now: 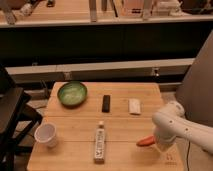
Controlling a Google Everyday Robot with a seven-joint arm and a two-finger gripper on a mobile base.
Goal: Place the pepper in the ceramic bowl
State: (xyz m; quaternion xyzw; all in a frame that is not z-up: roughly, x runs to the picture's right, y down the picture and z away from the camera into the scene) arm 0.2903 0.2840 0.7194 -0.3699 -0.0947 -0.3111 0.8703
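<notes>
Pepper (144, 142) orange-red, near right, at white gripper (155, 141). Ceramic bowl (72, 93) glossy green, far left. Cup (46, 135) white, near left. Table (125, 125) pale wood.

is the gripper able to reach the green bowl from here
Probably yes: the gripper, at the near right of the table by the pepper, has only a low black bar and a lying bottle between it and the ceramic bowl.
</notes>
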